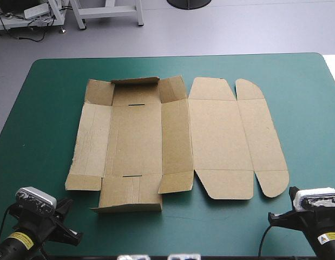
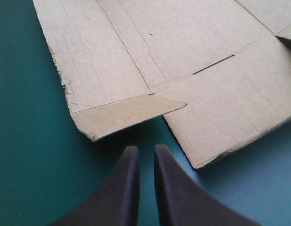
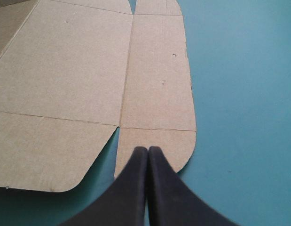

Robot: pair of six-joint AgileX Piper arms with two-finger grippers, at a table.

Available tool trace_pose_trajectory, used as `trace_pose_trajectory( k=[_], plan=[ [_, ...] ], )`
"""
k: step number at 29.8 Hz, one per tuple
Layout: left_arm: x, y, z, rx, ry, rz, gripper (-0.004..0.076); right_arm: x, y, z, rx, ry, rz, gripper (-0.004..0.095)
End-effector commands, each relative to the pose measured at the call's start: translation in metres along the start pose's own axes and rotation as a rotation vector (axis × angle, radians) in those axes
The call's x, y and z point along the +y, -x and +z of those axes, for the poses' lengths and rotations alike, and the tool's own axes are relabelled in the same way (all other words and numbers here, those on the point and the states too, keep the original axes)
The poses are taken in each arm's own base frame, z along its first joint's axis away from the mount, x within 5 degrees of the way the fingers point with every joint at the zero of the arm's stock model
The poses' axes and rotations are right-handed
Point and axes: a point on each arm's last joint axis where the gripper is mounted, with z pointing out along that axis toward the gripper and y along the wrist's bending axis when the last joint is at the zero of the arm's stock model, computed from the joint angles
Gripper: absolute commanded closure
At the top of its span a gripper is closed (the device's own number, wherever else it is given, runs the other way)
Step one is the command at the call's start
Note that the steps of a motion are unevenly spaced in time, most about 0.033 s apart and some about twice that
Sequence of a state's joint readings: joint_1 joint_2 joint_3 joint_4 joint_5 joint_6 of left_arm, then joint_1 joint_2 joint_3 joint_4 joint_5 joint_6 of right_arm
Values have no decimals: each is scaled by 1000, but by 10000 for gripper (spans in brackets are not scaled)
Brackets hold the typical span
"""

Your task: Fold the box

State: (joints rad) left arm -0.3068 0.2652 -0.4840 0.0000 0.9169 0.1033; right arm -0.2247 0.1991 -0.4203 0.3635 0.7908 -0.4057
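Hovering low over the teal-green cover [image 1: 48,108], the left gripper [image 2: 145,149] has its black fingers drawn almost together. Only a thin slit shows between the tips, and they hold nothing. Just ahead of it lies the near left corner of the brown box [image 1: 178,135], a cut sheet opened out across the middle of the table. A small corner flap [image 2: 126,115] sits directly in front of the fingertips, apart from them. Ahead and to the gripper's right is the near end panel [image 2: 230,108], its free edge lifted slightly off the cover, with a narrow slot [image 2: 213,65] beyond it. On the sheet's left half the far end flaps stand partly raised, while its right half lies flat. The right gripper [image 3: 148,149] is fully closed into one pointed arch and empty. Its tips hover near the rounded corner flap [image 3: 157,141] at the sheet's near right corner; they do not touch it.
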Motion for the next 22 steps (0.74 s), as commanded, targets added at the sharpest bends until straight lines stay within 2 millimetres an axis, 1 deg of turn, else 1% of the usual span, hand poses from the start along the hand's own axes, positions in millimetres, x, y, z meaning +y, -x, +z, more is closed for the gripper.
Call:
trace_pose_trajectory(
  k=[1, 10, 14, 16, 18, 20, 22],
  plan=[
    [1, 12, -4, -78, 2, -5, 644, -2, 13, -3, -77, -15, 9, 928],
    [1, 12, -4, -78, 2, -5, 645, -2, 13, -3, -77, -15, 9, 928],
    [1, 18, -8, -95, 3, -6, 645, -2, 13, -3, -77, -15, 9, 928],
    [2, 25, -10, -102, 4, -6, 660, -2, 13, -3, -77, -15, 9, 928],
    [5, 36, -14, -109, 21, 7, 694, -2, 13, -3, -77, -15, 9, 928],
    [9, 52, -18, -117, 52, 30, 729, -2, 13, -3, -77, -15, 9, 928],
    [14, 72, -20, -119, 87, 56, 729, -2, 13, -3, -77, -15, 9, 928]
  ],
)
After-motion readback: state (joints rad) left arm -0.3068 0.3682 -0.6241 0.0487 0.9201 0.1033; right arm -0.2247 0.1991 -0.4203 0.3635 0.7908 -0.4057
